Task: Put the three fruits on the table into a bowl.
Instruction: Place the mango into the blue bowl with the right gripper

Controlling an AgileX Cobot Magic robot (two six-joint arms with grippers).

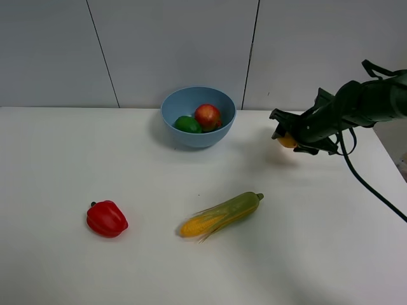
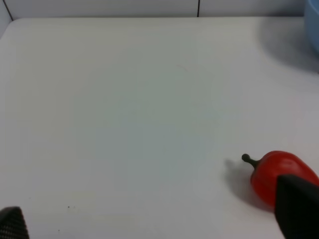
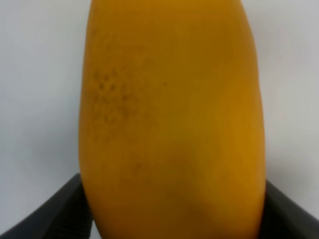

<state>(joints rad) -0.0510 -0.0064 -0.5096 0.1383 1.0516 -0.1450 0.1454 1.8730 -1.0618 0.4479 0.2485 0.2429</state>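
The light-blue bowl [image 1: 198, 117] stands at the back middle of the white table [image 1: 57, 165]. The red pomegranate [image 1: 208, 116] and the green lime-like fruit [image 1: 187, 124] lie inside it. My right gripper [image 1: 287, 138] is shut on the orange-yellow mango [image 1: 286, 140] and holds it above the table, to the right of the bowl. The mango [image 3: 172, 119] fills the right wrist view between the two dark fingers [image 3: 60, 211]. The left gripper is out of the high view; the left wrist view shows only its dark finger tips [image 2: 299, 204], wide apart and empty, above bare table.
A red bell pepper [image 1: 106, 218] lies at the front left and shows in the left wrist view [image 2: 279, 177]. A corn cob with green husk [image 1: 221, 215] lies at the front middle. A black cable [image 1: 369, 184] hangs from the right arm.
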